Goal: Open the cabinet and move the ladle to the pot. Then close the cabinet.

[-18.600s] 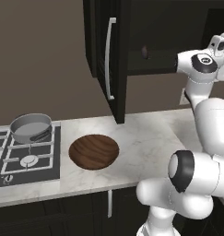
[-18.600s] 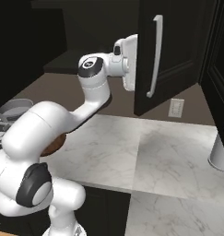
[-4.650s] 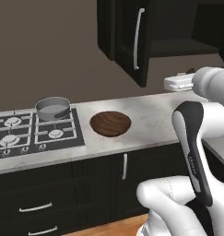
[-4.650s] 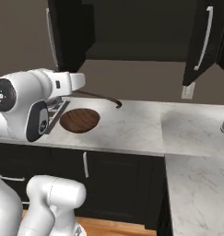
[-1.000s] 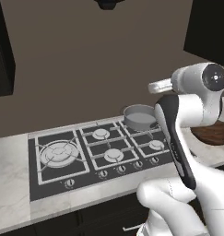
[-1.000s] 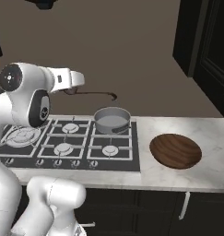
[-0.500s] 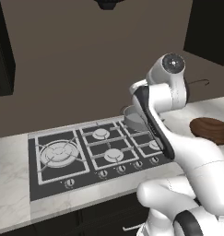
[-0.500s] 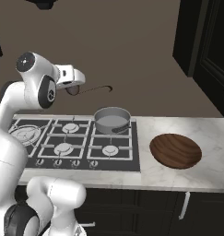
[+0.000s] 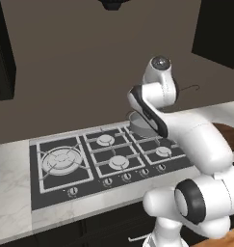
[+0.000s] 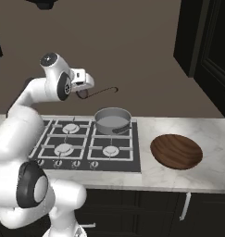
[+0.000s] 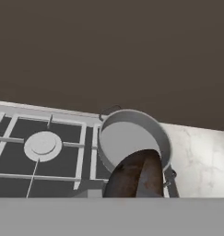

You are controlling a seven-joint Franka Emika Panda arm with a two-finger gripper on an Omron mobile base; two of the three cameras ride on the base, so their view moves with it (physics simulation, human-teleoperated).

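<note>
A dull brown wall (image 10: pixel 132 55) is seen behind a pale marbled surface (image 10: pixel 178 178). A black gas hob (image 9: pixel 97 166) is set into it. Dark cupboards (image 10: pixel 155 206) are fitted below.

The glossy white rounded arm (image 10: pixel 26 115) is showing dark grey disc joints (image 10: pixel 30 187) and a small white boxy hand (image 10: pixel 81 81).

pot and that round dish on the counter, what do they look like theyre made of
The pot looks like metal: even grey walls and a pale, dull floor with a matte sheen, plus a short dark side handle, perhaps plastic. The round dish looks like wood: dark brown with streaky grain lines and a soft satin finish. Both are rendered, so this goes by looks alone.
</note>
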